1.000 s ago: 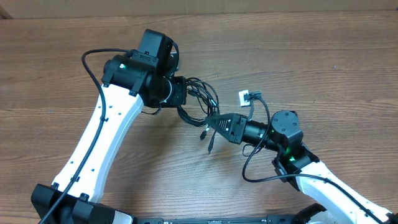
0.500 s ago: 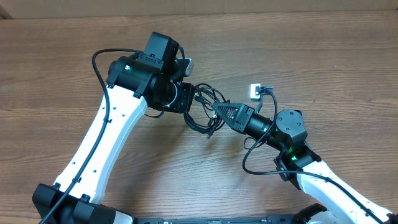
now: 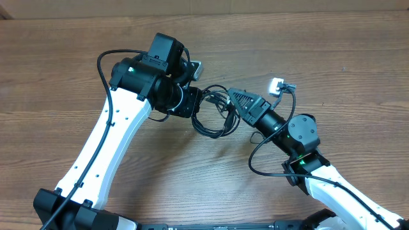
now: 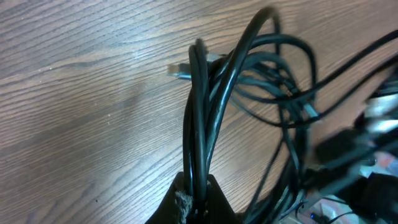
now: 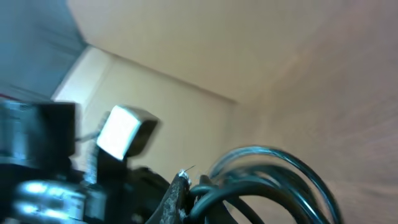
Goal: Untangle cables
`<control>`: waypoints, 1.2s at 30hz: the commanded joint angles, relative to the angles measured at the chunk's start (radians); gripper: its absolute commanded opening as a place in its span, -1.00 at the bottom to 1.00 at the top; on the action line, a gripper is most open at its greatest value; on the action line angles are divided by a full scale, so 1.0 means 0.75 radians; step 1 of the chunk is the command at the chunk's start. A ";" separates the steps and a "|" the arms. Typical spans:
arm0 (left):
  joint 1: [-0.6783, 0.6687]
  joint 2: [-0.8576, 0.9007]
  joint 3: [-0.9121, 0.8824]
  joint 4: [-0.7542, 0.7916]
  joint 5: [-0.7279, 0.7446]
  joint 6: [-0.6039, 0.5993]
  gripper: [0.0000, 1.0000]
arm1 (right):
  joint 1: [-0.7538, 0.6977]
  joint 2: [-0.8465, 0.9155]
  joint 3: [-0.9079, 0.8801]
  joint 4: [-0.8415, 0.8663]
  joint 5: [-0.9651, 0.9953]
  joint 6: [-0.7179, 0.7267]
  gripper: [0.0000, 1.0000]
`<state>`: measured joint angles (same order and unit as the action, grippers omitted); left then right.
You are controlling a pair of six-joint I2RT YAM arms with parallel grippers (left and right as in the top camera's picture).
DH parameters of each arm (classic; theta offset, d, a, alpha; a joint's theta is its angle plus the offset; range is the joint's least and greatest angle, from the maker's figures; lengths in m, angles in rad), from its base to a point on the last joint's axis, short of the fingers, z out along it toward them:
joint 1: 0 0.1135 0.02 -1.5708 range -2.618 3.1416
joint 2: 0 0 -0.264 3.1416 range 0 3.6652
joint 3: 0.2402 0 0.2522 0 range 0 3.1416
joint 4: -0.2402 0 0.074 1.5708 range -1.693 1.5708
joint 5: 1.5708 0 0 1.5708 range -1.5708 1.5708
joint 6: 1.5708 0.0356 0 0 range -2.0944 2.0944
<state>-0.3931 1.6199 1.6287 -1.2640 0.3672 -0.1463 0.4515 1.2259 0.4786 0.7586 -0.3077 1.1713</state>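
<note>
The cables (image 3: 209, 125) are a knot of thin black cords strung between my two grippers at mid-table. My left gripper (image 3: 195, 101) is shut on a bunch of cords at the knot's left side. In the left wrist view several cords (image 4: 205, 112) rise out of the closed jaws (image 4: 199, 198), and a silvery plug tip (image 4: 178, 71) sticks out to the left. My right gripper (image 3: 232, 100) is shut on the knot's right side. The blurred right wrist view shows looped cords (image 5: 273, 177) pinched beside one worn finger (image 5: 176, 194).
The wooden table (image 3: 345, 64) stretches all round the arms. A small white wrist camera sits at the end of the right arm's own thick wire. A pale wall (image 3: 255, 6) runs along the far edge. The left arm's wrist camera (image 5: 124, 130) looms close in the right wrist view.
My right gripper has swung up and toward the far side with the cords. The plug end that dangled below the knot has been drawn up. The left arm shifted slightly right, then stayed.
</note>
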 commanded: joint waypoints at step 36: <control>0.018 -0.031 0.010 0.235 0.315 -0.752 -0.91 | 0.282 0.126 0.023 -0.187 0.239 -0.453 -0.67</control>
<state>-0.3668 1.6199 1.6276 -1.0969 0.4770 -0.6590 0.6559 1.3170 0.4797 0.6170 -0.1463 0.8780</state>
